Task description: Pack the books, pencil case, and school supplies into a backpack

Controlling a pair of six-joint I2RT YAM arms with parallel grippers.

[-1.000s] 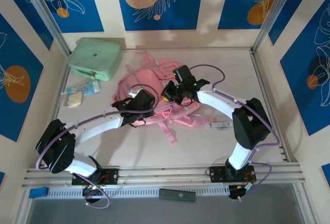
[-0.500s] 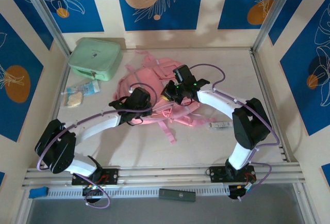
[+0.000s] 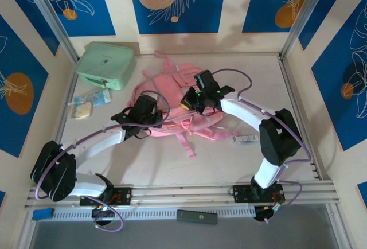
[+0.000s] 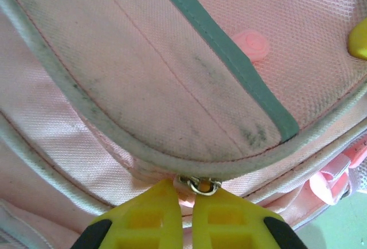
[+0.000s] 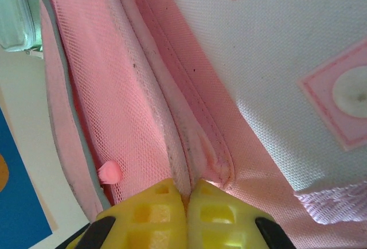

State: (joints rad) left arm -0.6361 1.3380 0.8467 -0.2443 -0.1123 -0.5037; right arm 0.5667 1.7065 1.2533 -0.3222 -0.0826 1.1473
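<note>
- Left claw (image 4: 184, 190) pinched shut on zip pull (image 4: 200, 185); right claw (image 5: 187, 187) clamped on backpack (image 3: 175, 80) seam
- backpack lies flat on table (image 3: 218, 160); zip seemingly unopened; whitish bar (image 3: 245, 138) unpacked beside it

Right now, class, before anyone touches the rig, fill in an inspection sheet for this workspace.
Surface: pale table.
Job's things: pink backpack lying centre; small whitish bar right of it.
Clutter: mint-green case and clear packet, far left.
Pincers: left pincer shut on the zip pull; right pincer shut on a backpack seam.
Cables: purple, along both arms.
Surroundings: blue patterned wall panels.
</note>
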